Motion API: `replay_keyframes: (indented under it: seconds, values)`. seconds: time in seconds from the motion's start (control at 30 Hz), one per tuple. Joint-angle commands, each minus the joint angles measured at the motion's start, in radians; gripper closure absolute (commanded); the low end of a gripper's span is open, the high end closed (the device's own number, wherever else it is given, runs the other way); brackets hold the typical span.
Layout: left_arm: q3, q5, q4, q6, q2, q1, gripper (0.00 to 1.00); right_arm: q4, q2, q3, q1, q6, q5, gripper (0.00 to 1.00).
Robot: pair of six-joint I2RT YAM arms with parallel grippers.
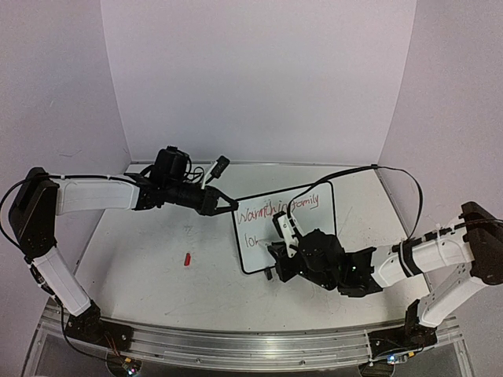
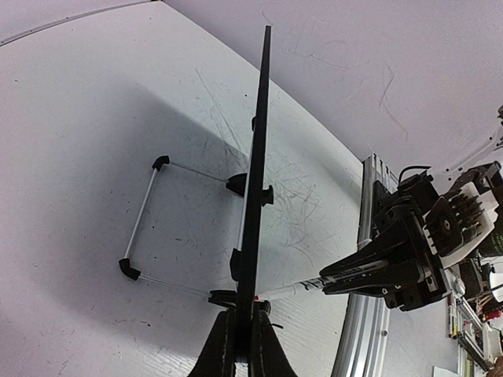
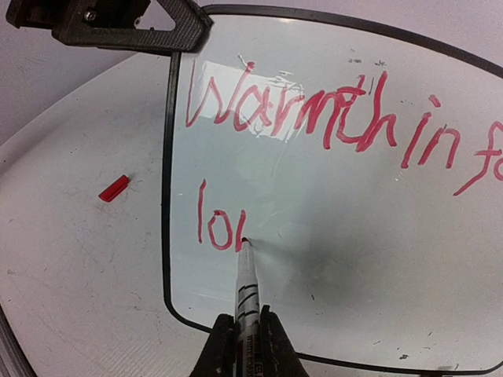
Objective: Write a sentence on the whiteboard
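Steadying explains your left gripper [image 2: 244, 339]: its jaws are closed on the upper left corner of the whiteboard [image 3: 354, 236], so the board, propped on its wire stand [image 2: 141, 228] at mid-table, shouldn't slide under the pen. Your right gripper [image 3: 244, 334] is closed on the marker [image 3: 246, 275], tip touching line 2 at its 3rd letter. Line 1 of the sentence [image 3: 314, 118] reads "Warmth in family"; "love" looks half done. The red cap [image 3: 113, 188] lies left of the board, clear of both arms.

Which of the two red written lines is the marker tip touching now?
The lower line, short, only "lo" and a started stroke: the marker tip rests at its end. The upper line begins "Warmth in".
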Motion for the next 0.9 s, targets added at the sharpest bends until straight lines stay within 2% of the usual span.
replay_keyframes:
  seconds: [0.0,0.67,0.87]
  values:
    - [0.009,0.011,0.01,0.014,-0.047,-0.004,1.0,0.018,-0.01,0.036,-0.013,-0.004,0.069,1.0]
    - [0.01,0.013,0.01,0.014,-0.046,-0.004,1.0,0.018,-0.03,0.035,-0.028,-0.016,0.09,1.0]
    - [0.011,0.013,0.01,0.014,-0.045,-0.004,1.0,0.025,-0.091,0.004,-0.028,-0.032,0.005,1.0]
